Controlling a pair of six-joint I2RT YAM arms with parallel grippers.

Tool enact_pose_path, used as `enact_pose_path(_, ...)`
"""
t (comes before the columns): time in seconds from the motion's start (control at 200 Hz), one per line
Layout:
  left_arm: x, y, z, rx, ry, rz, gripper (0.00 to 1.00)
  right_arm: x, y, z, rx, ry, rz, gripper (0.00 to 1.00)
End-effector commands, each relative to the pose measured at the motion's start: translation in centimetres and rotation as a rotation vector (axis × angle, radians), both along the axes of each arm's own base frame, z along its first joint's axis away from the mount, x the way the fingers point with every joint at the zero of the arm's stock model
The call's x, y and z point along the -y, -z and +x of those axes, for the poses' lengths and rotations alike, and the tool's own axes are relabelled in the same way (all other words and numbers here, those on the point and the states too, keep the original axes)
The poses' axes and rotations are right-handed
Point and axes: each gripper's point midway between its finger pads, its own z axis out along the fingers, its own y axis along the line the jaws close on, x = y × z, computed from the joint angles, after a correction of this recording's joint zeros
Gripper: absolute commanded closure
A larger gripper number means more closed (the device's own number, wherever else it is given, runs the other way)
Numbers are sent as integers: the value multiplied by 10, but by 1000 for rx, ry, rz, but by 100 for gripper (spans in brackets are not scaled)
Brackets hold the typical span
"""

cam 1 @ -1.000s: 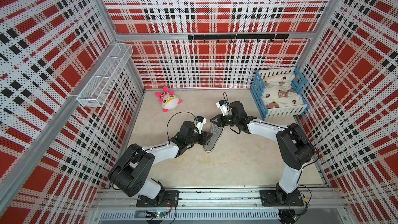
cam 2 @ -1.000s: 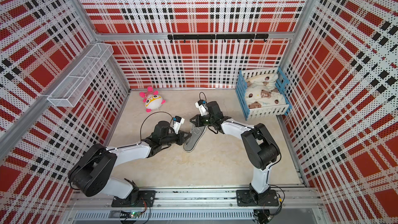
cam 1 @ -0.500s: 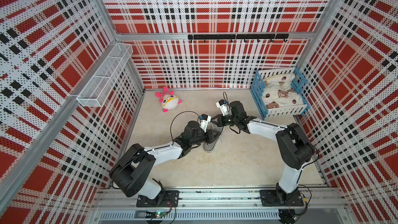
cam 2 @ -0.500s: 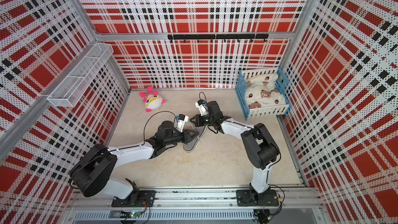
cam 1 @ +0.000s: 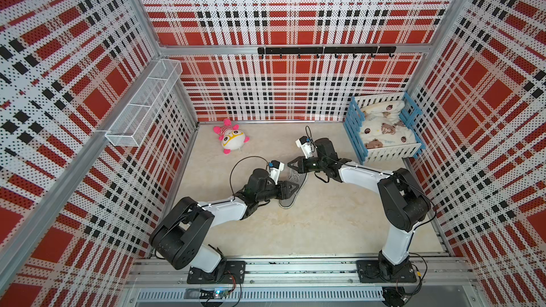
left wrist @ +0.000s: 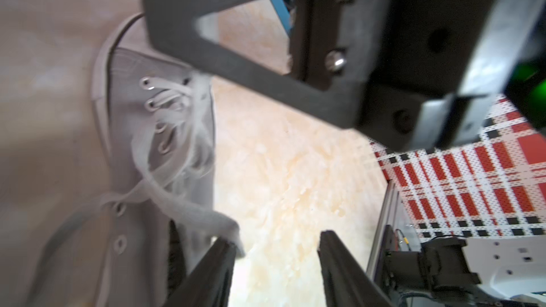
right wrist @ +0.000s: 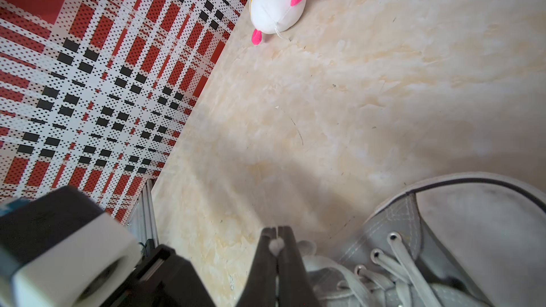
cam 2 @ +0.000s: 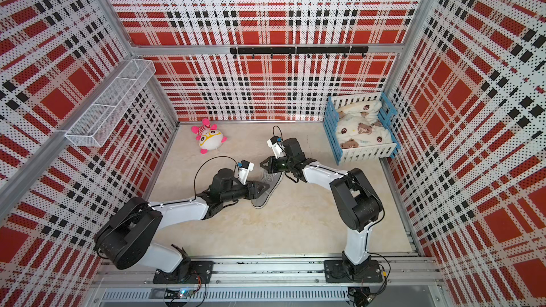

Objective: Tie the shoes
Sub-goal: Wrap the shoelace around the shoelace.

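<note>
The beige floor (cam 1: pixel 325 222) of the cell is mostly bare. The plush toy (cam 1: pixel 233 140) and the blue-and-white crate (cam 1: pixel 390 152) stand well apart at the back, so I judge that they do not disturb the work. The grey sneaker (cam 1: pixel 288 200) lies near the middle of the floor, between the two arms, where both can reach it. Its toe end is toward the right gripper (right wrist: pixel 277 234). This gripper hangs low just beside the sneaker, and its fingers are pressed together on a small white piece of lace (right wrist: pixel 276 245), probably to keep this strand pulled out and away from the eyelets. The left gripper (left wrist: pixel 276 242) is near the heel side, with its fingers apart and nothing between them. A loose lace strand (left wrist: pixel 192 208) only touches one finger (left wrist: pixel 212 270). It seems ready to take a new hold, and no knot is made yet.
</note>
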Motion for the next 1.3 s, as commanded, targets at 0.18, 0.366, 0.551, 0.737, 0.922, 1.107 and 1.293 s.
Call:
enact_pose_path(0.18,-3,-2,-13,60,79,68,39,-2,-14,1,42,-17,32,100)
enact_pose_path(0.366,-15,-5,-10,96,30,147,36,-2,-17,1,48,-20,33,100)
enact_pose_path(0.551,-24,-14,-12,128,-8,184,35,-2,-18,2,53,-22,31,100)
enact_pose_path(0.737,-43,-31,3,201,-107,167,35,-3,-21,0,58,-32,44,100)
enact_pose_path(0.922,-60,-34,35,250,-180,112,35,-3,-24,-1,61,-33,57,100)
enact_pose_path(1.107,-45,-19,53,216,-127,75,31,-2,-25,-3,65,-30,57,100)
enact_pose_path(1.293,-28,-2,55,182,-39,47,29,-1,-23,-4,63,-27,51,100)
